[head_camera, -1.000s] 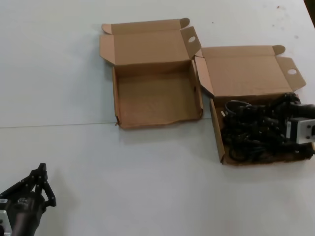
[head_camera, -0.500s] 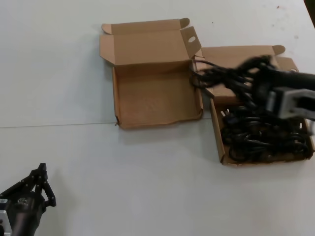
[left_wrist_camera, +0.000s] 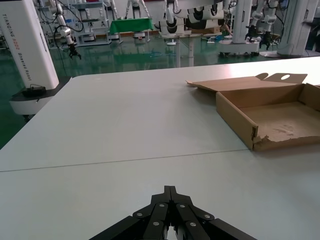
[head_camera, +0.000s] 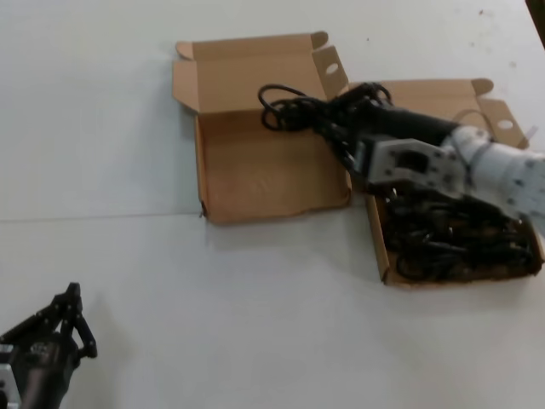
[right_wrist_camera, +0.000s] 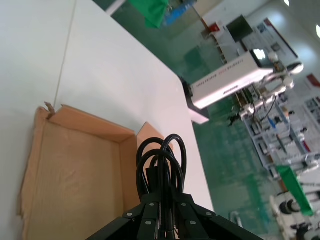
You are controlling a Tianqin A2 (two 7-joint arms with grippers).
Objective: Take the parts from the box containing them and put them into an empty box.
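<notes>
Cardboard tray of the empty box (head_camera: 264, 175) lies directly under your right gripper (head_camera: 334, 128), which pinches a cable (head_camera: 294, 109), its length running leftward over the tray. Left gripper (head_camera: 68, 319) waits pressed together, far off.

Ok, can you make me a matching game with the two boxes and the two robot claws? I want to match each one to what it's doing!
Things:
1. squarer box
2. wider box
3. right gripper
4. left gripper

States:
A. parked low by the near table edge, holding nothing
B. full of tangled black cables
C. tray bare inside
D. carrying a coiled black cable above the squarer box

Pairs: 1-C, 2-B, 3-D, 4-A
</notes>
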